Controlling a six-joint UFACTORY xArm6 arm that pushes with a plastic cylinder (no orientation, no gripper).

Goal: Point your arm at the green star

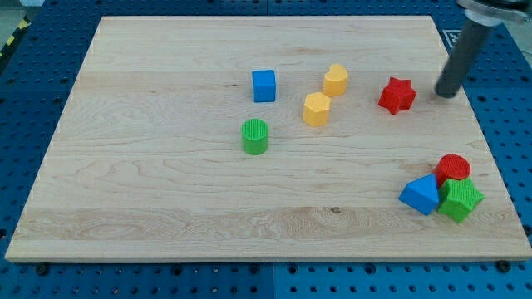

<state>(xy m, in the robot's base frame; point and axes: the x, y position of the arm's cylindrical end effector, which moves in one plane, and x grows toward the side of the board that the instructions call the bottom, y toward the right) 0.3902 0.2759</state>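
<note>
The green star [460, 200] lies near the board's bottom right corner, touching a blue triangle [421, 195] on its left and a red cylinder [453, 168] above it. My tip [447, 94] is at the view's upper right, on the board near its right edge. It is just right of the red star [397, 95] and well above the green star, apart from both.
A blue cube [263, 85], two yellow blocks [336, 80] [317, 109] and a green cylinder [255, 136] sit around the board's middle. The wooden board [166, 183] rests on a blue perforated table [515, 124].
</note>
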